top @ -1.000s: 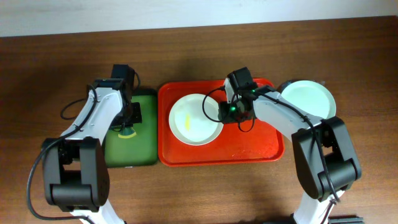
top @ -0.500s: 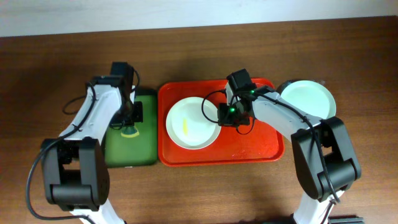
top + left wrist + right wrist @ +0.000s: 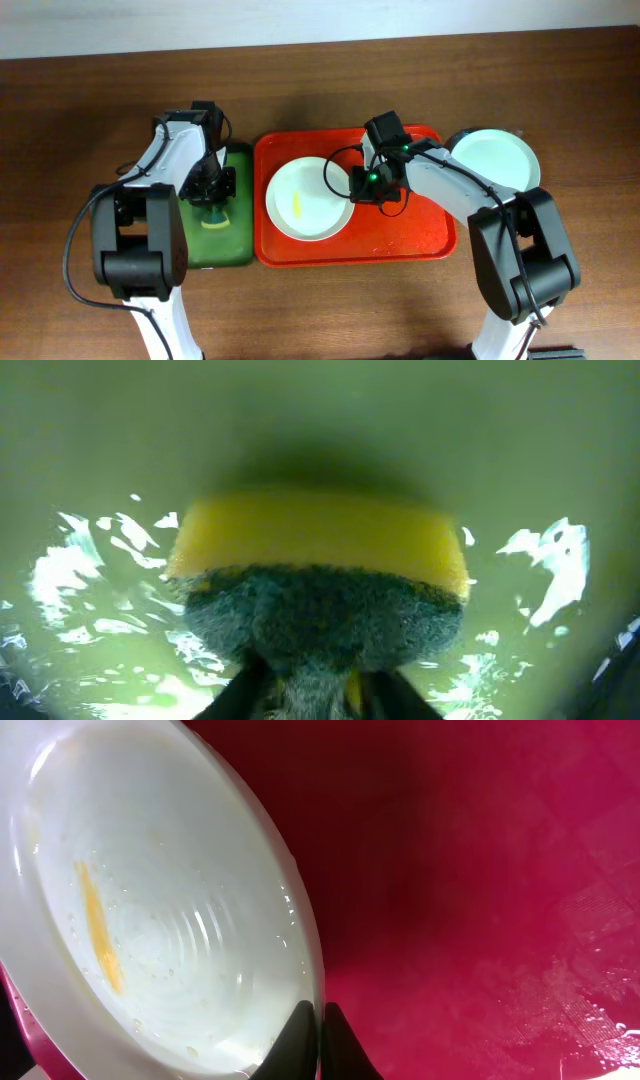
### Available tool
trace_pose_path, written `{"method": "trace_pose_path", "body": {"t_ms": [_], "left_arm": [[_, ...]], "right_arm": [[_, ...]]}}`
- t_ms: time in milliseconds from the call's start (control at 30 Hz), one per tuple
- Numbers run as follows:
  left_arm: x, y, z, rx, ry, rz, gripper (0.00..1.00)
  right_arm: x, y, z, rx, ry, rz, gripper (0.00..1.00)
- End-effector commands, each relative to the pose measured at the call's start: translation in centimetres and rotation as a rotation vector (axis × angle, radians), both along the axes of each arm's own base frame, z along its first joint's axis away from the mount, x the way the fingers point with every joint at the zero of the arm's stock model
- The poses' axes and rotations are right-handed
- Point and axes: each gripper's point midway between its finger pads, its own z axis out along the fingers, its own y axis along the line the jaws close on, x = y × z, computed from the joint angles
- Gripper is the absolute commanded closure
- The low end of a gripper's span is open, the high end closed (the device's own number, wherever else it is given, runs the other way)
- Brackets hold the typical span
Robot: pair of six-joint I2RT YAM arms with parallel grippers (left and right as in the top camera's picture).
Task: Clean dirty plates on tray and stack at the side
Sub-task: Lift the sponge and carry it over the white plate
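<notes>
A white-cream dirty plate (image 3: 308, 198) with a yellow smear lies on the left half of the red tray (image 3: 410, 230). My right gripper (image 3: 357, 184) is shut on the plate's right rim; in the right wrist view the fingers (image 3: 318, 1025) pinch the rim of the plate (image 3: 150, 910) over the tray (image 3: 480, 870). A pale blue-green plate (image 3: 495, 160) lies on the table right of the tray. My left gripper (image 3: 211, 196) is partly open at a yellow and green sponge (image 3: 318, 575) down in the dark green tray (image 3: 215, 245).
The dark green tray (image 3: 320, 420) holds shiny water around the sponge. It stands directly left of the red tray. Brown tabletop lies in front of and behind both trays.
The right gripper has slid the white plate a little to the left on the red tray. The left arm has swung in and lowered over the green tray.
</notes>
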Motion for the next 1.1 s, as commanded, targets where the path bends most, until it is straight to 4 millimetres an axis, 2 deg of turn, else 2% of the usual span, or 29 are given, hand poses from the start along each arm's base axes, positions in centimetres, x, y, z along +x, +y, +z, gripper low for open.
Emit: {"method": "trace_pose_path", "body": {"t_ms": [0, 33, 67, 167, 233, 267, 300, 333, 367, 467, 567, 667, 867, 933, 967, 1000, 1033, 1067], "left_arm": [[0.0, 0.0, -0.5, -0.008, 0.01, -0.003, 1.0], [-0.1, 0.0, -0.5, -0.01, 0.012, -0.003, 0.9], [-0.2, -0.1, -0.5, -0.011, 0.016, -0.003, 1.0], [0.1, 0.0, 0.3, -0.011, 0.012, -0.001, 1.0], [0.9, 0.1, 2.9, -0.013, -0.015, 0.005, 1.0], [1.4, 0.1, 4.7, -0.016, -0.055, 0.005, 1.0], [1.7, 0.1, 6.0, -0.019, -0.098, 0.004, 1.0], [2.0, -0.1, 7.8, -0.024, -0.152, 0.001, 1.0], [2.0, -0.2, 8.7, -0.027, -0.176, -0.001, 1.0], [1.3, -1.6, 9.6, -0.03, -0.178, -0.043, 1.0], [1.5, -2.2, 9.5, -0.024, -0.19, -0.062, 1.0], [1.7, -1.3, 9.2, 0.028, -0.193, -0.065, 1.0], [0.6, -1.1, 6.4, 0.035, -0.136, -0.067, 1.0], [0.4, -1.1, 6.1, 0.035, -0.131, -0.066, 1.0], [0.4, -1.1, 5.9, 0.035, -0.133, -0.066, 1.0], [0.4, -1.1, 5.9, 0.034, -0.134, -0.067, 1.0], [0.5, -1.1, 5.7, 0.034, -0.137, -0.067, 1.0], [0.6, -1.1, 5.7, 0.034, -0.142, -0.066, 1.0]], "right_arm": [[-0.2, 0.4, -0.3, -0.004, 0.003, 0.014, 0.96], [-0.2, 0.4, -0.3, -0.004, 0.003, 0.014, 0.96], [-0.3, 0.4, -0.3, -0.004, 0.003, 0.014, 0.96], [-0.2, 0.4, -0.3, -0.004, 0.003, 0.014, 0.95], [-0.2, 0.4, -0.3, -0.004, 0.003, 0.014, 0.58], [-0.2, 0.3, -0.3, -0.004, 0.003, 0.013, 0.55], [-0.2, 0.3, -0.3, -0.004, 0.003, 0.013, 0.56], [-0.2, 0.3, -0.3, -0.004, 0.003, 0.013, 0.71], [-0.3, 0.3, -0.3, -0.004, 0.003, 0.013, 0.85], [-0.3, 0.3, -0.3, -0.004, 0.004, 0.013, 0.96], [-0.7, 0.2, -0.4, -0.01, 0.022, 0.013, 0.96], [-0.8, 0.1, -0.5, -0.013, 0.029, 0.013, 0.96], [-1.2, 0.0, -0.6, -0.019, 0.046, 0.013, 0.96], [-1.2, 0.0, -0.6, -0.02, 0.046, 0.013, 0.76], [-1.2, 0.0, -0.6, -0.02, 0.045, 0.013, 0.75], [-1.2, 0.0, -0.6, -0.019, 0.044, 0.013, 0.8], [-1.2, 0.0, -0.6, -0.019, 0.044, 0.013, 0.96], [-1.2, 0.0, -0.6, -0.019, 0.045, 0.013, 0.96]]}}
